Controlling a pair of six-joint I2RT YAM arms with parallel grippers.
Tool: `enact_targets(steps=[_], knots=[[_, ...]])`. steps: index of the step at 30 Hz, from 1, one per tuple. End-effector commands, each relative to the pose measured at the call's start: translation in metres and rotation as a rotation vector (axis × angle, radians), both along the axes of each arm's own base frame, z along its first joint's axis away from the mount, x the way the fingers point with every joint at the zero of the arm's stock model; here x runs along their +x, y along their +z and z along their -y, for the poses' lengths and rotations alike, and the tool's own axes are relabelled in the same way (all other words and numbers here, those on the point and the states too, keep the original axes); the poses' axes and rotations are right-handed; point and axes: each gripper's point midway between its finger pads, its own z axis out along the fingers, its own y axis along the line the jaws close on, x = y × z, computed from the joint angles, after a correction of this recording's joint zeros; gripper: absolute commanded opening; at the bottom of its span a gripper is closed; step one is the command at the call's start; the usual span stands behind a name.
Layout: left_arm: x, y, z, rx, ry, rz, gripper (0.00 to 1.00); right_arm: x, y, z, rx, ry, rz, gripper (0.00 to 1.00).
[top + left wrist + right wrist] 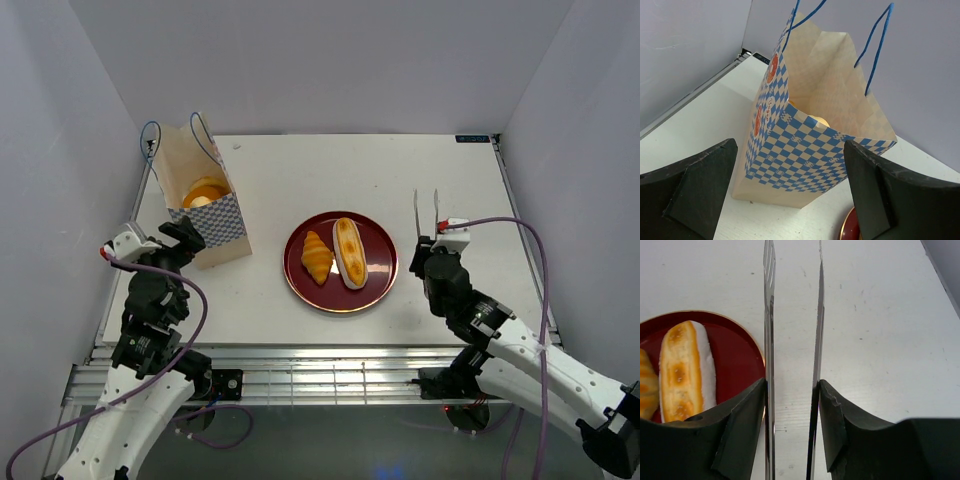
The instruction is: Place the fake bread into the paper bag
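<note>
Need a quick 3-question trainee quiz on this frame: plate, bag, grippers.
1. True or false: the red plate holds three pastries.
2. What is between the fingers of the right gripper? A) a croissant B) metal tongs C) nothing
3. Fill in: the left gripper, near the paper bag, has its jaws ___.

Key:
1. False: only a croissant and a long roll.
2. B.
3. Open.
</note>
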Motion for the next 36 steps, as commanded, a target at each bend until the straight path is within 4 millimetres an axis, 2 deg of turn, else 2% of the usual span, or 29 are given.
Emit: enact_targets(steps=[1,2,4,8,17,18,22,31,36], knots=[[0.002,0.010,0.006,0.009,-0.033,0.014,0.98,0.015,-0.004,0.010,0.077,-0.056,-0.002,0.52],[0.002,0.010,0.006,0.009,-0.032,0.014,0.98,0.020,-0.011,0.021,0.083,-0.092,-0.014,0.52],[0.002,0.010,0.006,0.010,-0.035,0.011,0.98,0.028,-0.016,0.018,0.111,-0.060,-0.020,0.52],[0.002,0.011,0.007,0.009,-0.036,0.014,0.98,0.040,-0.030,0.029,0.142,-0.056,-0.030,0.53],[0.004,0.008,0.010,0.014,-0.052,0.007,0.98,0.071,-0.053,0.024,0.112,-0.018,-0.114,0.54],[0.004,0.009,0.010,0.014,-0.052,0.009,0.98,0.074,-0.062,0.024,0.100,-0.017,-0.148,0.55],[0.004,0.009,0.011,0.015,-0.056,0.010,0.98,0.085,-0.069,0.023,0.095,-0.015,-0.182,0.56],[0.005,0.009,0.012,0.017,-0.067,0.011,0.98,0.091,-0.091,0.031,0.093,-0.027,-0.245,0.56],[0.005,0.009,0.013,0.017,-0.071,0.011,0.98,0.090,-0.105,0.022,0.101,0.026,-0.309,0.59]])
